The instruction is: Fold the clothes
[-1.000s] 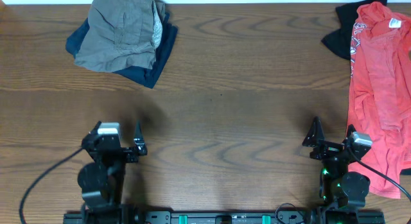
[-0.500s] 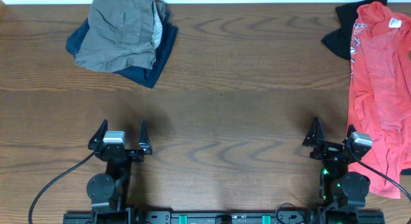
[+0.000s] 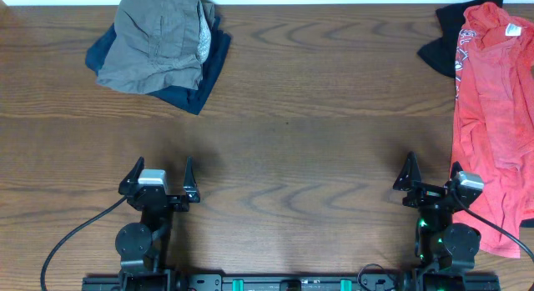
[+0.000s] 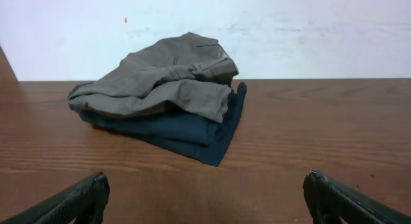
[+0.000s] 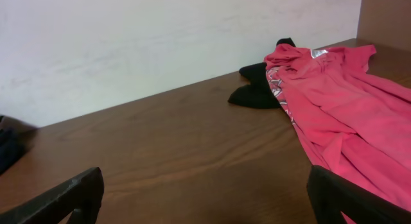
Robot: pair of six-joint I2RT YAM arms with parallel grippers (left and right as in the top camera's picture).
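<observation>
I see a brown wood-grain table (image 3: 317, 116). At its far left, a folded navy garment (image 3: 210, 70) lies under grey shorts (image 3: 154, 41). Along the right edge, a red shirt (image 3: 492, 116) sprawls beside a black garment (image 3: 435, 51).

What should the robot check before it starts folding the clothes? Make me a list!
1. Left gripper open, nothing in it: ok.
2. Right gripper open, nothing in it: ok.
3. Grey shorts stacked on the navy garment: ok.
4. Red shirt lying smooth: not ok, rumpled, partly over the black garment.
5. Room on the table between the piles: ok.
</observation>
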